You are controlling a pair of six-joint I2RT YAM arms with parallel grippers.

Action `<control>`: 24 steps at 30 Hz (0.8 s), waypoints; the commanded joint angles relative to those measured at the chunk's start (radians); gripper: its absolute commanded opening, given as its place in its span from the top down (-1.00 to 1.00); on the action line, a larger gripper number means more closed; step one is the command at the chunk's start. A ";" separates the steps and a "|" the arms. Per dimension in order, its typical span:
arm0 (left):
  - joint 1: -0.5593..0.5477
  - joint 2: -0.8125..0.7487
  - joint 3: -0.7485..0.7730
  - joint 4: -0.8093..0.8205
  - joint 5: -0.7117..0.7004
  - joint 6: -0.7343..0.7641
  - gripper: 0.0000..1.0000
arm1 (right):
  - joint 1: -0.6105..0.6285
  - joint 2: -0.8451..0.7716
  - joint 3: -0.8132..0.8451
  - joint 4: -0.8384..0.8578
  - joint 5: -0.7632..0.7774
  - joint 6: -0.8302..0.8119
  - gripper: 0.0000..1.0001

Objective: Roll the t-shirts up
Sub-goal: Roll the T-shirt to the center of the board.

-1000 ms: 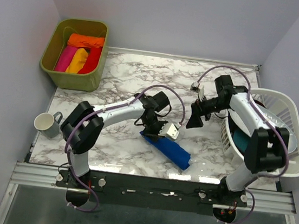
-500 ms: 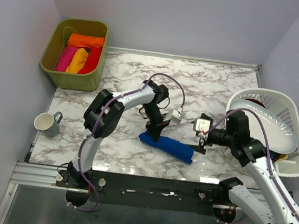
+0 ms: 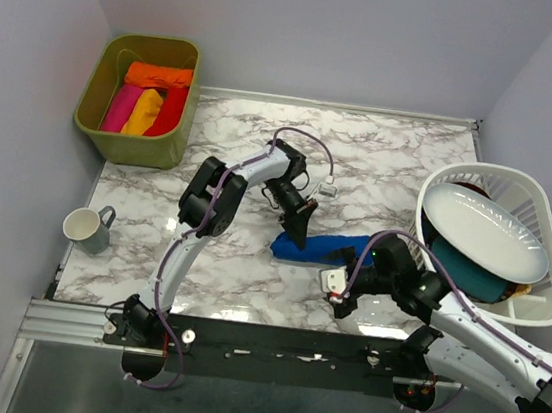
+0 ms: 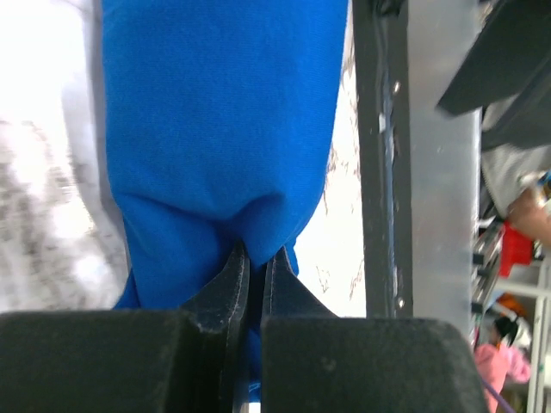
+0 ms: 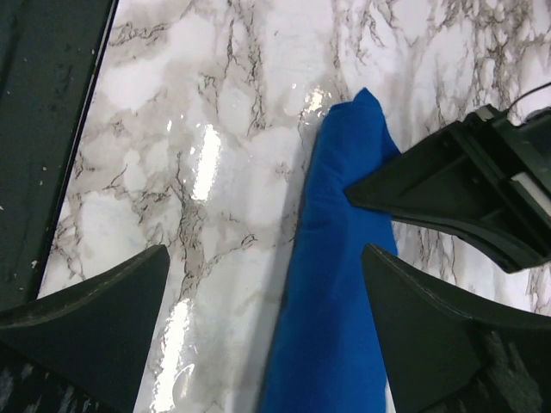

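1. Fabric of the royal blue t-shirt [image 3: 323,249] is lying as a tight, smooth roll on the marble table [image 3: 402,162], with one end tapering to a point.
2. The left gripper [image 4: 255,258] is pinching the roll's left end, its jaws closed on a fold of the cloth, which is puckering around them.
3. The right gripper [image 5: 264,258] is hovering just beside the roll's near right end, its jaws spread wide and holding nothing.
4. Far up and left of the roll, the orange t-shirt [image 3: 159,75], pink t-shirt [image 3: 122,107], yellow t-shirt [image 3: 145,112] and red t-shirt [image 3: 171,111] are sitting rolled and packed together in a green bin [image 3: 98,84].
5. Right of the roll, a white basket [image 3: 501,176] is holding a white plate [image 3: 485,230] and a teal dish [image 3: 469,273].
6. Well left of the roll, a mug [image 3: 84,228] is standing upright.
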 commanded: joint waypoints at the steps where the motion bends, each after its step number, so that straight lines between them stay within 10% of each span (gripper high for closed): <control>1: 0.033 0.051 0.005 -0.128 0.090 -0.018 0.88 | 0.030 0.082 -0.044 0.160 0.101 -0.079 -1.00; 24: 0.086 0.126 -0.028 -0.129 0.153 -0.075 0.87 | 0.037 0.314 -0.139 0.480 0.343 -0.156 -1.00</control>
